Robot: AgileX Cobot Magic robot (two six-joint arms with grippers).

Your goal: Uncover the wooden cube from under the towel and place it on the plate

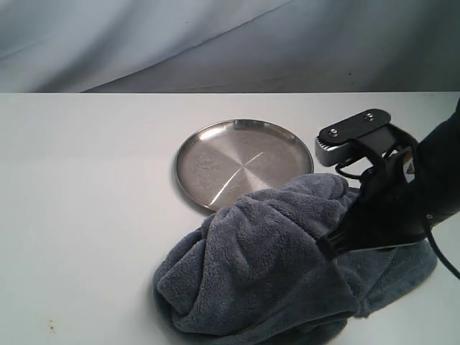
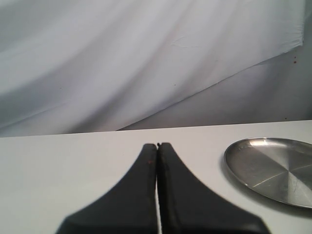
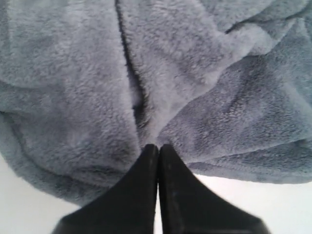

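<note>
The grey-blue fleece towel (image 1: 287,266) lies heaped at the front right of the table, and its far edge overlaps the near rim of the silver plate (image 1: 241,164). The wooden cube is hidden; no part of it shows in any view. My right gripper (image 1: 332,248) is shut, its tips in the air above the towel (image 3: 161,78), and I see no cloth between the fingers (image 3: 157,146). My left gripper (image 2: 157,145) is shut and empty over bare table, with the plate (image 2: 273,165) off to one side of it. The exterior view does not show the left gripper.
The white table (image 1: 86,201) stretches left of the towel and the plate. A pale draped cloth backdrop (image 1: 215,43) hangs behind the table's far edge. A few small specks mark the table near the front left corner (image 1: 50,327).
</note>
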